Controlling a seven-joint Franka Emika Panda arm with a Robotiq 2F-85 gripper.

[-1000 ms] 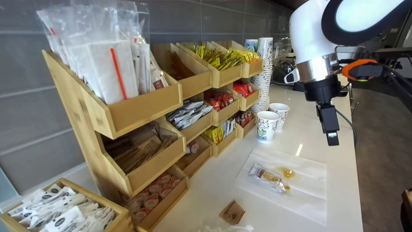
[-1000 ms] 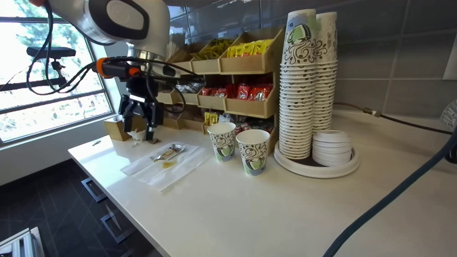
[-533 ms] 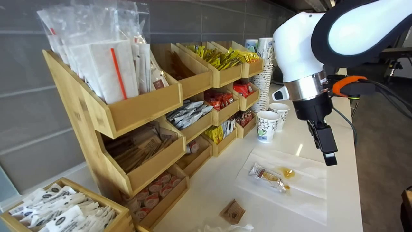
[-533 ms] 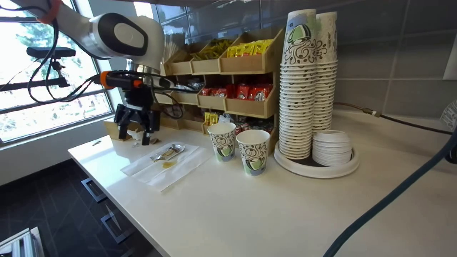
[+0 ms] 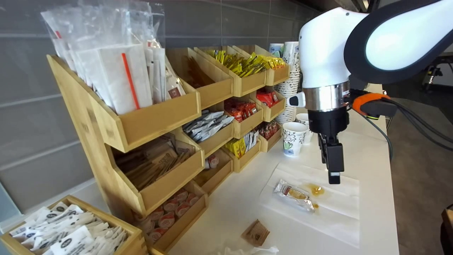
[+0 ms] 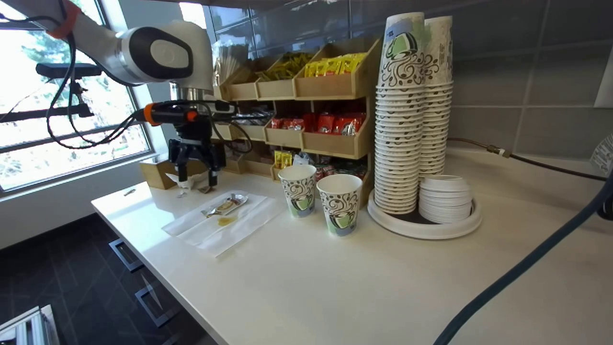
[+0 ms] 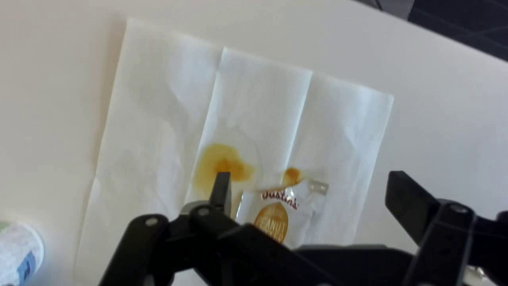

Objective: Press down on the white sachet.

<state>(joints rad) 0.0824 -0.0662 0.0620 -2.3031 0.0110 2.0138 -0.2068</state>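
The white sachet (image 5: pixel 294 194) lies flat on a white paper sheet (image 5: pixel 339 223) on the counter, in both exterior views (image 6: pixel 227 205). In the wrist view the sachet (image 7: pixel 282 212) shows print and a tan oval; its lower part is hidden behind the gripper. Amber stains (image 7: pixel 222 159) mark the paper beside it. My gripper (image 7: pixel 311 174) is open and empty, fingers wide apart, pointing down. In the exterior views the gripper (image 5: pixel 334 177) hangs above the counter near the sachet, not touching it; its two fingers (image 6: pixel 197 181) show apart.
Two printed paper cups (image 5: pixel 294 139) stand beyond the paper, near stacked cups (image 6: pixel 397 143). A wooden rack (image 5: pixel 162 111) of packets runs along the wall. A small brown square piece (image 5: pixel 255 233) lies on the counter. The counter's edge (image 7: pixel 428 28) drops to the floor.
My gripper has come down and then shifted toward the rack, closer to the sachet, and now hangs more upright. The sachet, paper and cups have not moved.
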